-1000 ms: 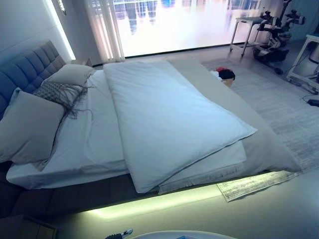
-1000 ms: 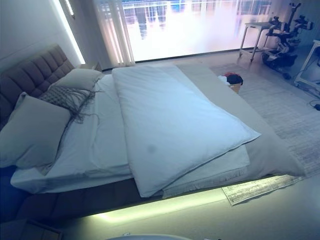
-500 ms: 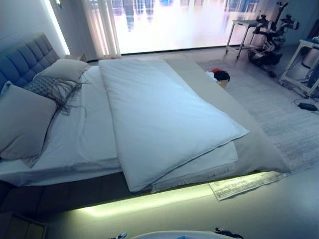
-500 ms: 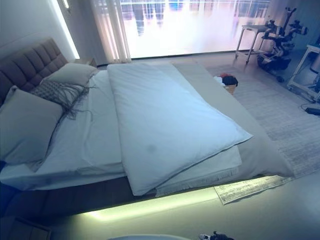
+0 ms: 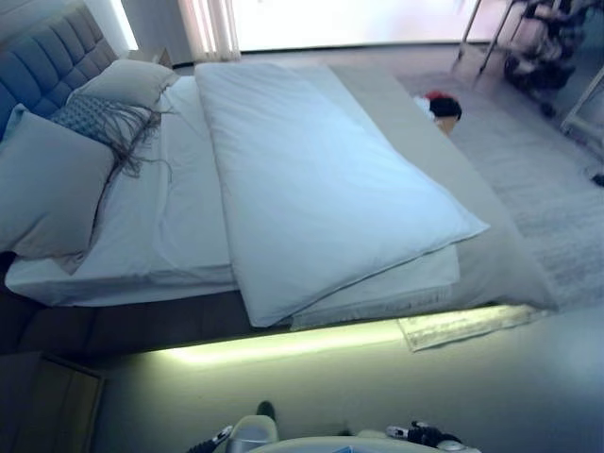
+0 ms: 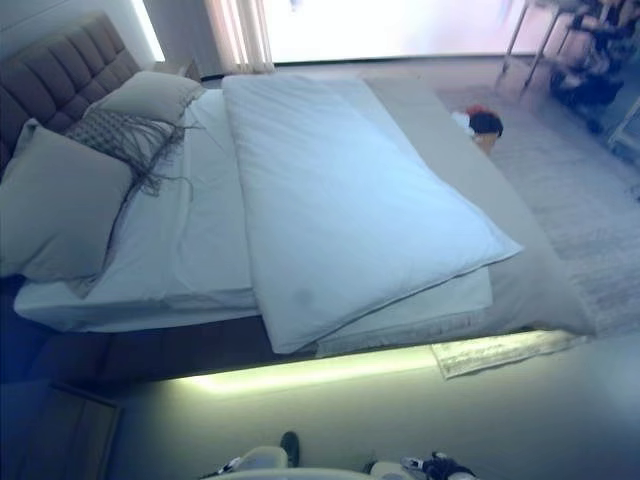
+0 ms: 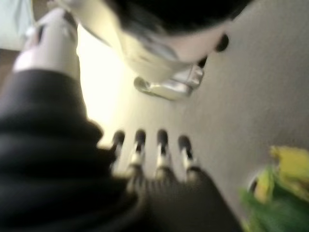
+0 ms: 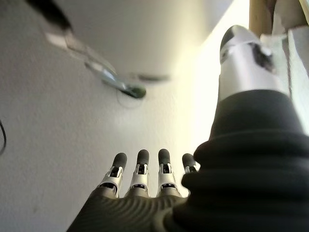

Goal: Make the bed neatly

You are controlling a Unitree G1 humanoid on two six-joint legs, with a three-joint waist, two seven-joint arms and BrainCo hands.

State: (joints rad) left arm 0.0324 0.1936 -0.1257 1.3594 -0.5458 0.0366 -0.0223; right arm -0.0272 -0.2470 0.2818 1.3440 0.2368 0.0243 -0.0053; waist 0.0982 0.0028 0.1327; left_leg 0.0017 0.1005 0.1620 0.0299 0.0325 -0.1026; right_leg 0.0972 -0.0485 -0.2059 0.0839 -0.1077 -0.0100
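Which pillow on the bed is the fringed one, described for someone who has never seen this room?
Start at the padded headboard of the bed. Three pillows lie along it; the fringed pillow is the middle one, between two plain pillows. It alone has a woven pattern and long dark strands trailing onto the sheet.

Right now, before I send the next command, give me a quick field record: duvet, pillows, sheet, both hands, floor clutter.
duvet: white duvet folded on itself, lying skewed across the bed, its near corner hanging over the side edge
pillows: two grey pillows at the headboard end, a fringed cushion between them
sheet: pale sheet bare between pillows and duvet, lightly creased
left hand: empty, fingers straight, over the floor
right hand: empty, fingers straight, over the floor
floor clutter: small basket with dark and red items beyond the bed
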